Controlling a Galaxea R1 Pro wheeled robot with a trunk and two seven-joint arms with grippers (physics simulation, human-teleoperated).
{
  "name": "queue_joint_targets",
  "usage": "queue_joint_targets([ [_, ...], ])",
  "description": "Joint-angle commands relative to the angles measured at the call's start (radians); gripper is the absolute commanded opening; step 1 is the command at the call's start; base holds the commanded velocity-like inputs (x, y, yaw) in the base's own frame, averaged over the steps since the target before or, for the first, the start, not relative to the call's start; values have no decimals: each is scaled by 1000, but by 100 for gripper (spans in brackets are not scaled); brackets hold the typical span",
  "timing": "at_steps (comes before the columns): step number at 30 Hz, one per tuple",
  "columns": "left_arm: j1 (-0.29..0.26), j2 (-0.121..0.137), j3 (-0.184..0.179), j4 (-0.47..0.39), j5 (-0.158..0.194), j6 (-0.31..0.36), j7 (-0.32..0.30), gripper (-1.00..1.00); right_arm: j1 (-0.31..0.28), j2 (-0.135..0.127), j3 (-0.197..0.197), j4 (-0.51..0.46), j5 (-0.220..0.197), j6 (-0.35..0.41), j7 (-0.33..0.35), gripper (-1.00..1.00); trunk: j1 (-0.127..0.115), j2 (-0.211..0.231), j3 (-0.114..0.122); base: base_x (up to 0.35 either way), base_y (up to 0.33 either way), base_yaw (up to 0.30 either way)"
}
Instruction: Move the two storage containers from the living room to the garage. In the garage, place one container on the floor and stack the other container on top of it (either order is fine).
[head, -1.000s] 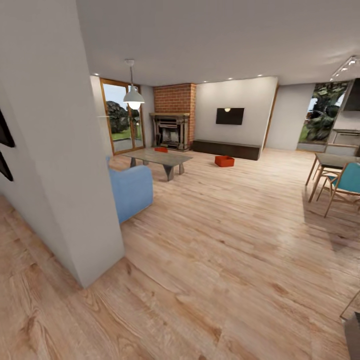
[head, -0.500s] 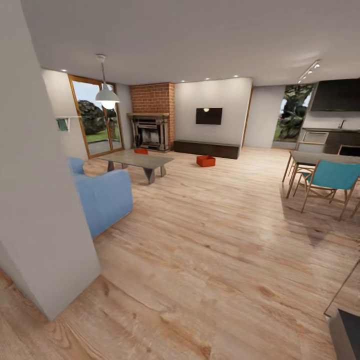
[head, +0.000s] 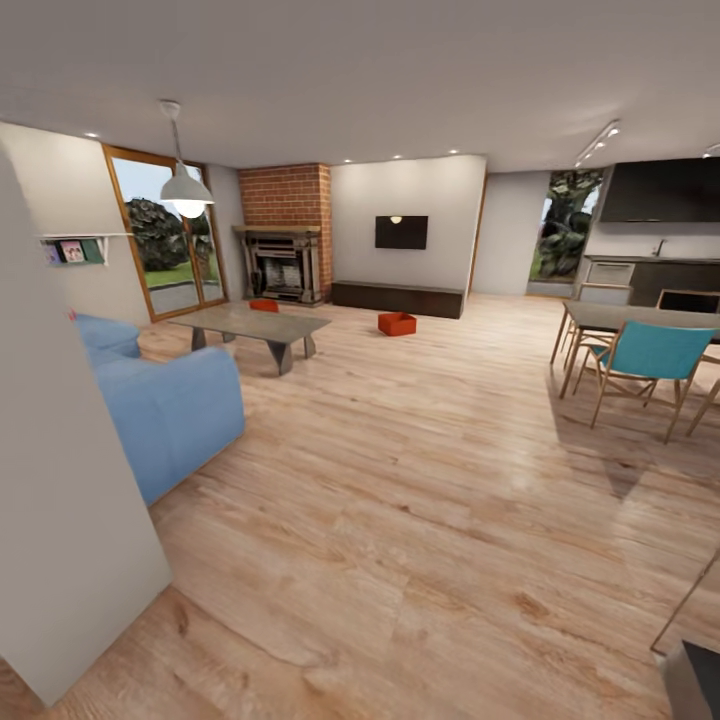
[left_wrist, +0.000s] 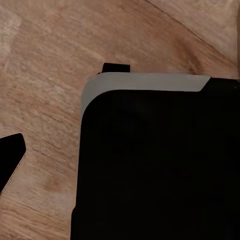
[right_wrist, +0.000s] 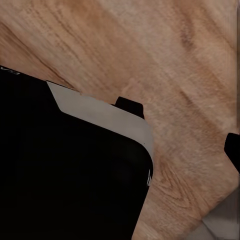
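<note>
light wood-plank floor (head: 420, 520) runs through the living room. one bin (head: 397, 323) sits before the cabinet (head: 398, 298); the other (head: 264, 305) is half hidden behind the table (head: 262, 323). grippers' state: cannot tell.

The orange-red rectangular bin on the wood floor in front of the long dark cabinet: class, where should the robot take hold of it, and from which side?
The orange-red rectangular bin sits upright and open-topped on the light wood-plank floor, apart from the long dark cabinet. Probably best: come from above on its near side and pinch the low straight wall at the rim. It is too distant to judge finer detail.
</note>
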Motion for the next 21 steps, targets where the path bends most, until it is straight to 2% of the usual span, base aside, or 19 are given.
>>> queue_joint_targets([
  [1, 0, 0, 1, -1, 8, -2, 0, 100, -1, 1, 9, 2, -10, -5, -2, 100, 1, 0, -1, 323, 0, -1],
  [21, 0, 0, 1, -1, 8, -1, 0, 100, -1, 1, 10, 2, -9, -7, -2, 100, 1, 0, -1, 323, 0, -9],
])
